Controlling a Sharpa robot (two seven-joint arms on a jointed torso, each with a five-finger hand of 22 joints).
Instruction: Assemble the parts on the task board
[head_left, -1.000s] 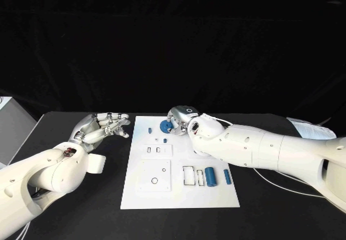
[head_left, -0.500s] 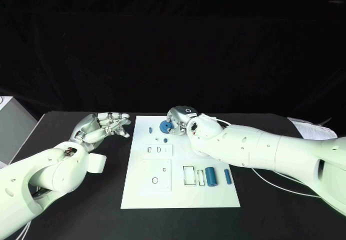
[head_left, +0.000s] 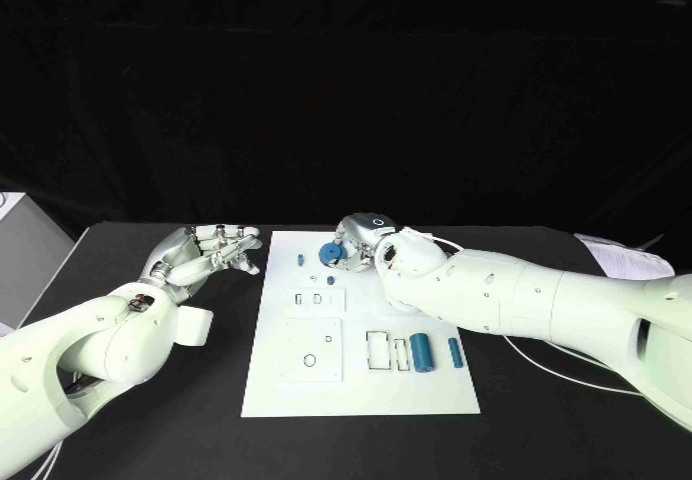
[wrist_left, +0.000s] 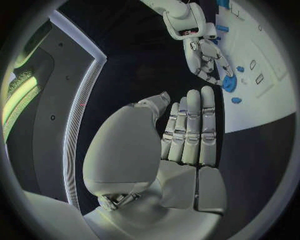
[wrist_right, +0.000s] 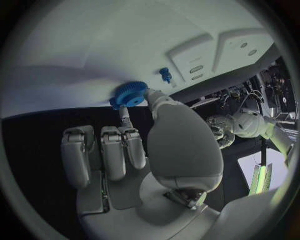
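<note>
While the right hand (head_left: 356, 240) sits at the far end of the task board (head_left: 361, 385), its fingers (wrist_right: 125, 116) pinch a blue gear (wrist_right: 129, 94) between thumb and one finger; the other fingers are curled in beside it w/ nothing in them. Gear is held roughly flat, just above the board's far part, near the board's far edge. In the head view the gear (head_left: 332, 254) shows partly behind the hand.

Left hand (head_left: 206, 252) hovers off the board's left side, over the black table (head_left: 173, 420), near the board's far-left corner. Its fingers (wrist_left: 194, 125) lie straight and side by side, thumb alongside, holding nothing; not touching the board.

On the board, relative to the gear: a small blue peg (head_left: 300, 260) stands just to its left, and a small blue piece (head_left: 330, 281) lies a bit nearer the robot. Further toward the robot, on the board's right half, a blue cylinder (head_left: 421, 352) lies lengthwise, w/ a thinner blue bar (head_left: 453, 352) just to its right. Beside the cylinder on its left are two empty rectangular slots (head_left: 378, 351). On the board's left half is a raised white square plate (head_left: 310, 351) w/ small holes, and a smaller slotted block (head_left: 315, 299) between it and the gear.

A white cable (head_left: 577, 360) runs on the table right of the board, under the right arm.
</note>
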